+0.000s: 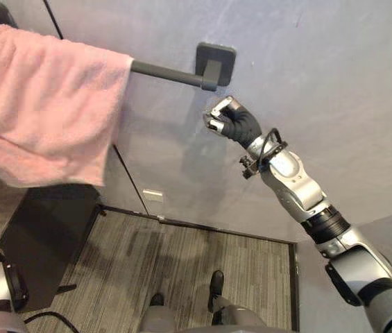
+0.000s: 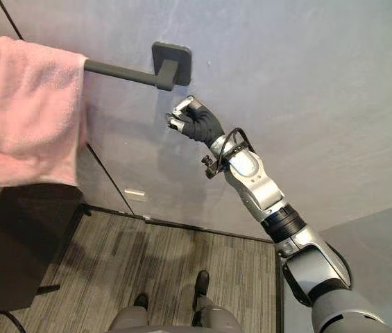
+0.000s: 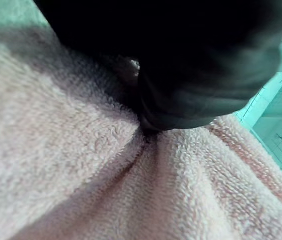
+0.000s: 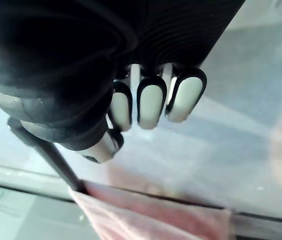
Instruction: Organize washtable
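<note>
Pink towel (image 1: 43,104) hangs draped over the dark towel bar (image 1: 164,71), covering the bar's left stretch; the right stretch up to the square wall bracket (image 1: 216,61) is bare. The towel's right edge falls straight down from the bar, the lower hem sits well below it, and the cloth looks bunched and uneven instead of flat. Right hand (image 1: 227,118) is raised just below the bar's bracket end, close to the grey wall (image 1: 320,69), clear of both bar and towel. The right wrist view shows its fingers (image 4: 150,102) curled in toward the palm with the thumb tucked beside them and nothing in the hand; past them run the bar (image 4: 51,155) and a strip of the towel (image 4: 150,217). Left hand (image 3: 180,60) is right up against the towel on the bar's covered stretch: in the left wrist view its dark cover presses into the terry cloth (image 3: 81,165), which puckers into a fold underneath. Whether that hand is clamped on the cloth or just resting on it I can't tell, the cover hides that. Below the bar, a dark cabinet (image 1: 50,229) stands under the towel's end, a small white wall plate (image 1: 152,195) sits low on the wall under the bar's bare stretch, and grey striped flooring (image 1: 202,263) runs along the wall's foot.
</note>
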